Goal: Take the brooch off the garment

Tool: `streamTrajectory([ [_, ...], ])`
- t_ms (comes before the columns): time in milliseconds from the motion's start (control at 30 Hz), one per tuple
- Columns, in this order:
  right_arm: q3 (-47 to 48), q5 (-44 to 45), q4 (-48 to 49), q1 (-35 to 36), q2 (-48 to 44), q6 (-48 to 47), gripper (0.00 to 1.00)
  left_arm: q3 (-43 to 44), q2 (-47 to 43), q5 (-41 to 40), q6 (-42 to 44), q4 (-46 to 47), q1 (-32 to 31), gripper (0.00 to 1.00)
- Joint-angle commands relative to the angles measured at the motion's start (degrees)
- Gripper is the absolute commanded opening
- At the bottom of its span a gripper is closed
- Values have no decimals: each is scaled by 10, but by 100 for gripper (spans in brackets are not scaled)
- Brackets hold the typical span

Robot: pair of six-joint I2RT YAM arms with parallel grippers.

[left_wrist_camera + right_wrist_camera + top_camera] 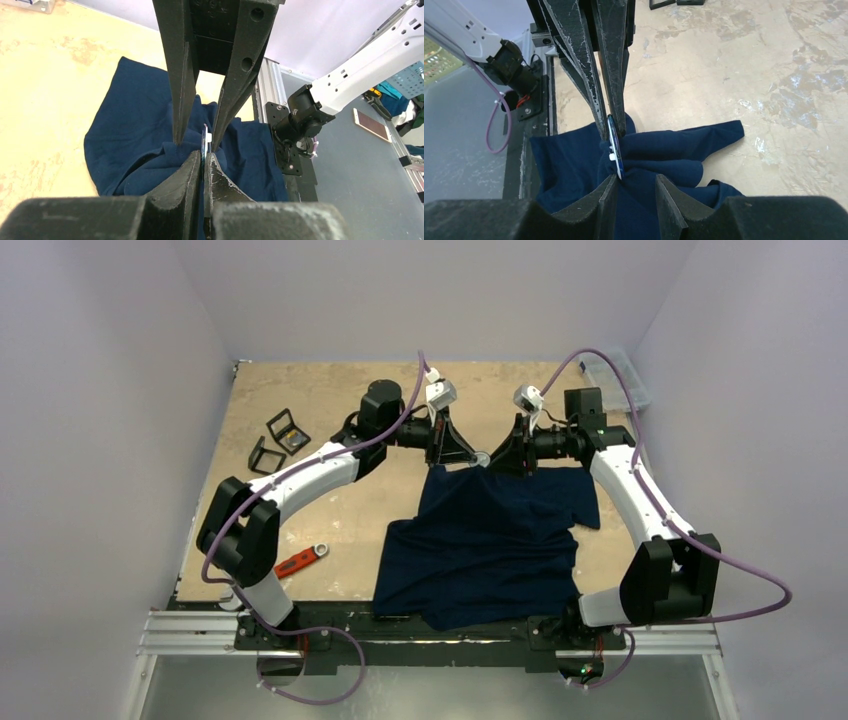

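We see the left claw (611, 131) closed tight on the brooch (614, 146), a thin blue disc seen edge-on with a small white piece on it; the brooch sits at the raised far edge of the T-shirt (485, 545), up off the table (300, 390), between the two claws, with the dark cloth bunched against it. The right claw (636, 181) stands part open, one finger on each side of a raised fold of the shirt just beside the brooch; whether it presses that fold we cannot tell. The rest of the shirt lies crumpled on the table, its near end reaching over the table's near edge by the arm bases. At the far right corner of the table sits a clear plastic box (622, 375); its contents we cannot make out. Beyond the left arm lie two small black square frames (279, 437); whether they hold anything is too small to tell; a red-handled tool (301, 560) lies on the table near that arm's base.
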Motion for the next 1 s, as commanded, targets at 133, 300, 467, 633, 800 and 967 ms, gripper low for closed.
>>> streamTrajectory([
  [133, 14, -37, 19, 0, -11, 16, 34, -10, -4, 23, -15, 41, -2, 0],
  [300, 29, -45, -13, 1, -9, -9, 33, -19, -7, 22, -5, 36, -1, 0],
  [467, 30, -51, -20, 1, -3, -15, 20, -19, -6, 26, -5, 37, -2, 0],
  [633, 31, -52, -27, 2, -1, -21, 9, -19, -6, 26, -6, 38, -2, 0],
  [800, 31, -61, -47, 3, 4, -37, 16, -19, -3, 23, -24, 58, -2, 0],
  [967, 42, -64, -70, 4, 11, -57, 0, -16, 1, 22, -26, 57, -2, 0],
])
